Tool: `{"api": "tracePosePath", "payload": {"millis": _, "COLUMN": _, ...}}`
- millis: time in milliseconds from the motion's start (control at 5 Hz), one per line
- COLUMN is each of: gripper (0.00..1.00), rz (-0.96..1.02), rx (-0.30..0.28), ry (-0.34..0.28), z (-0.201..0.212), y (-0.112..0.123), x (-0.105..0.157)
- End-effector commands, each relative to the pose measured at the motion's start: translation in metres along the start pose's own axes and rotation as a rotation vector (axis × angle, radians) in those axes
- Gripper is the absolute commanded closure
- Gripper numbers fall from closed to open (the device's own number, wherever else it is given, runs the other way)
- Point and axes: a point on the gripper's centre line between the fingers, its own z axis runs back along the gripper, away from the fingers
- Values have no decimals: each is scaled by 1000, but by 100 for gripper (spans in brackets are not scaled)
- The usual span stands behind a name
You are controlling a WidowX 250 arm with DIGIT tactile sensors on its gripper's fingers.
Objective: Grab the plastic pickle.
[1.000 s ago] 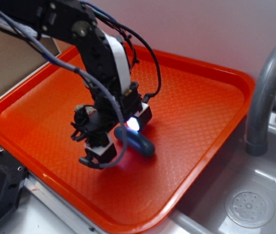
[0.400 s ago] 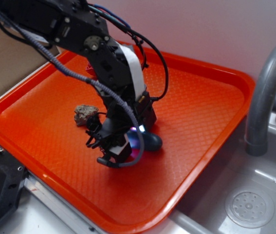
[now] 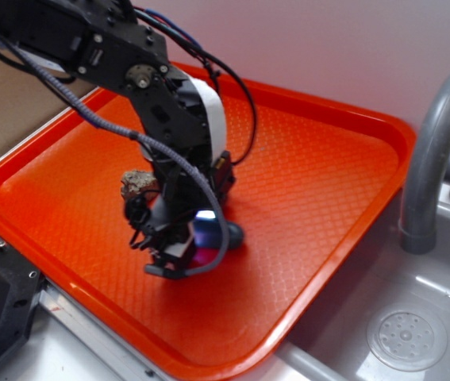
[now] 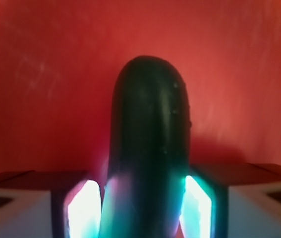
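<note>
**The fingers are down around the pickle, but the lift is not yet made**

From where I stand, the task looks more than half done. The gripper [image 3: 195,238] is low over the orange tray [image 3: 328,182], near its middle, and the plastic pickle [image 3: 232,235] lies flat on the tray floor directly under it. Only one dark rounded end of the pickle shows past the black arm; the rest is hidden by the wrist and cables. I judge that the approach and the lowering are finished. What is left is to raise the pickle from the tray, and nothing shows it off the floor yet.

The close view adds what the room view cannot give. There the plastic pickle [image 4: 150,148] runs straight up the middle of the picture, and the two lit fingers [image 4: 83,210] stand one on each side of it, touching its body. They are a pickle's width apart, and they already squeeze it.

The room view alone shows the surroundings: a rough grey-brown lump [image 3: 137,183] sits on the tray just behind the arm, apart from the pickle, and a grey faucet [image 3: 435,151] rises over the sink [image 3: 415,317] to the right of the tray.
</note>
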Motion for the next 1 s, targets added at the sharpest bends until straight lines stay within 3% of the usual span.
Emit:
{"api": "tracePosePath", "payload": {"millis": 0, "gripper": 100, "rz": 507, "rx": 77, "ry": 21, "z": 96, "y": 1, "x": -32}}
{"api": "tracePosePath", "payload": {"millis": 200, "gripper": 100, "rz": 762, "rx": 151, "ry": 93, "z": 130, "y": -4, "x": -50}}
{"api": "tracePosePath", "payload": {"millis": 400, "gripper": 100, "rz": 1017, "rx": 108, "ry": 43, "z": 155, "y": -12, "x": -67}}
{"api": "tracePosePath", "payload": {"millis": 600, "gripper": 100, "rz": 1261, "rx": 75, "ry": -45, "z": 177, "y": -12, "x": -80}}
{"api": "tracePosePath", "payload": {"millis": 800, "gripper": 100, "rz": 1324, "rx": 27, "ry": -171, "z": 188, "y": -4, "x": -90}}
